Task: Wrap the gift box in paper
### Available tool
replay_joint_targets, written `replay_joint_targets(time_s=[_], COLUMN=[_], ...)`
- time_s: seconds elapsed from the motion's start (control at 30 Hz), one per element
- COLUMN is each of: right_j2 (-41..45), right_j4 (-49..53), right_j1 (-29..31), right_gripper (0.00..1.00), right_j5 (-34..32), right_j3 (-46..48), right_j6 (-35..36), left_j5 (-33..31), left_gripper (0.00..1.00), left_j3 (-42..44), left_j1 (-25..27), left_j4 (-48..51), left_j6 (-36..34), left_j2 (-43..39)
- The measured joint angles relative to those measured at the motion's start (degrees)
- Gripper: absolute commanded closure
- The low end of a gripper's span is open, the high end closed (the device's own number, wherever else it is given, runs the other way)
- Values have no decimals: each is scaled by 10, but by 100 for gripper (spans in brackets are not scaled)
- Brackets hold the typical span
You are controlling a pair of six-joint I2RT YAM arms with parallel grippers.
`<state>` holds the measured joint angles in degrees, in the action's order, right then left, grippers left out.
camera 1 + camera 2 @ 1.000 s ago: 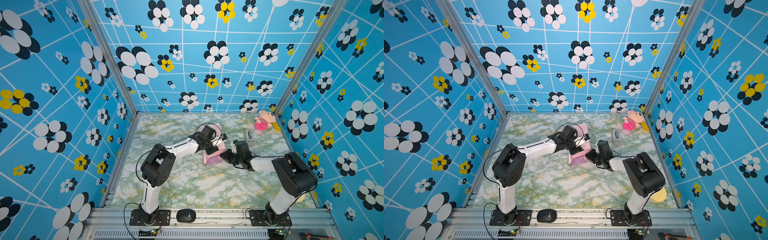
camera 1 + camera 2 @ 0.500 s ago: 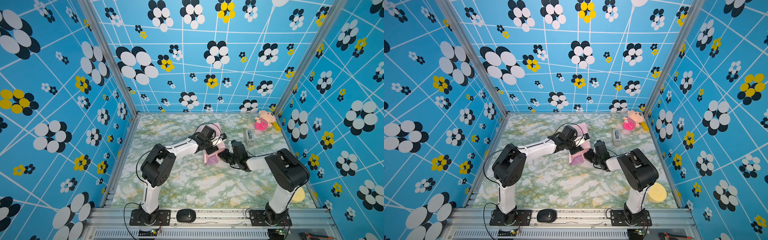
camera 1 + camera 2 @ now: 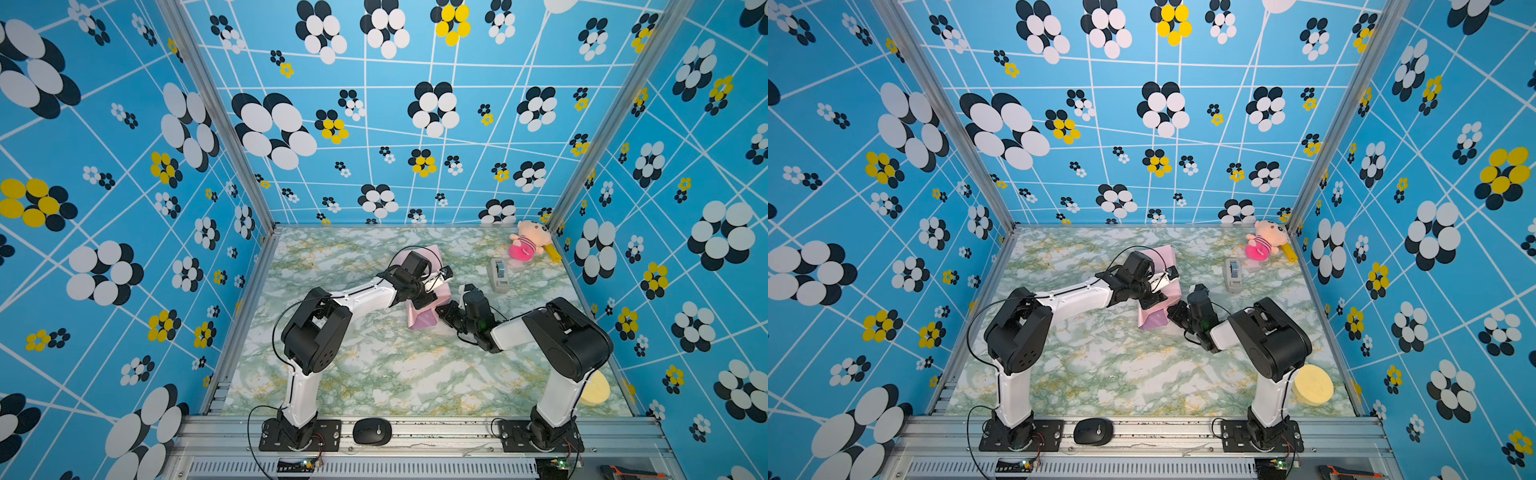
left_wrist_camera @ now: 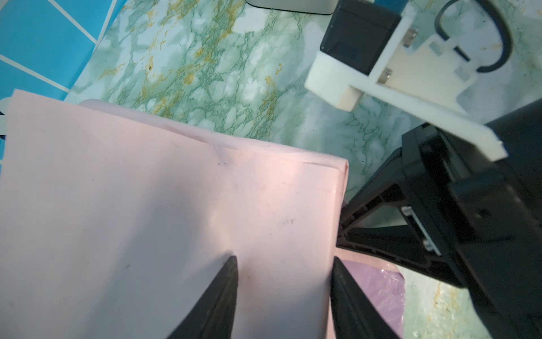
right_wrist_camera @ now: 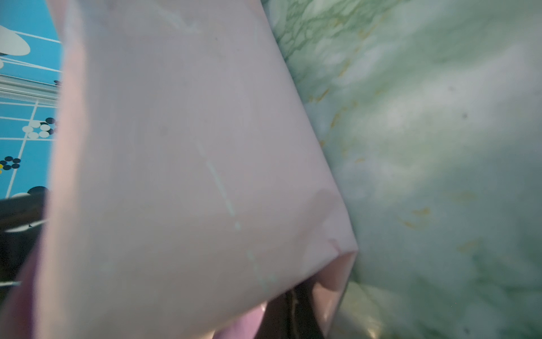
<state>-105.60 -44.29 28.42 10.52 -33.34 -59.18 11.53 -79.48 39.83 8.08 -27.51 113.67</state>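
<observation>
The paper (image 3: 423,321) (image 3: 1152,321) lies folded in a pale pink bundle mid-table, with a lilac face (image 4: 377,289) showing at its near end. The gift box is hidden. My left gripper (image 3: 432,293) (image 3: 1156,293) (image 4: 284,264) rests on top of the bundle. Its fingers (image 4: 227,296) stand part shut about the paper-covered box, gripping it. My right gripper (image 3: 444,311) (image 3: 1174,312) meets the bundle's right edge. In the right wrist view its dark fingers (image 5: 293,314) are together under a pink flap (image 5: 176,146), shut on the paper.
A grey tape dispenser (image 3: 498,274) (image 3: 1233,274) stands right of the bundle. A plush toy (image 3: 525,246) lies in the back right corner. A yellow sponge disc (image 3: 1313,384) sits by the right arm's base. A black mouse (image 3: 372,432) rests on the front rail.
My right gripper has edged left to the bundle's edge and closed on the paper. The left gripper has stayed where it was on the paper.
</observation>
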Motion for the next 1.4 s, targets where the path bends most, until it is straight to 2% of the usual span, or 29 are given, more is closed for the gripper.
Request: replay_joint_targets(time_s=[0.23,0.43,1.03,1.1,1.23,1.4], right_j2=[-31,-36,19,46,148,257], right_j4=[-62,-77,-87,-52,56,132], right_j1=[21,31,42,42,42,1], right_gripper=[100,100,99,93,89,96], right_j5=[-19,-30,-12,-4,5,21], right_j3=[2,5,78,84,83,82], right_j6=[-40,-61,-66,-60,-25,14], left_j5=[0,0,7,7,9,11], left_gripper=[50,50,50,50,50,50], left_j3=[3,3,7,9,10,11], left_j1=[-3,-3,-4,-4,-5,-5], left_j4=[-10,-10,-19,-23,-26,-28], left_j6=[5,7,16,17,20,22], left_j2=[0,0,0,0,0,0])
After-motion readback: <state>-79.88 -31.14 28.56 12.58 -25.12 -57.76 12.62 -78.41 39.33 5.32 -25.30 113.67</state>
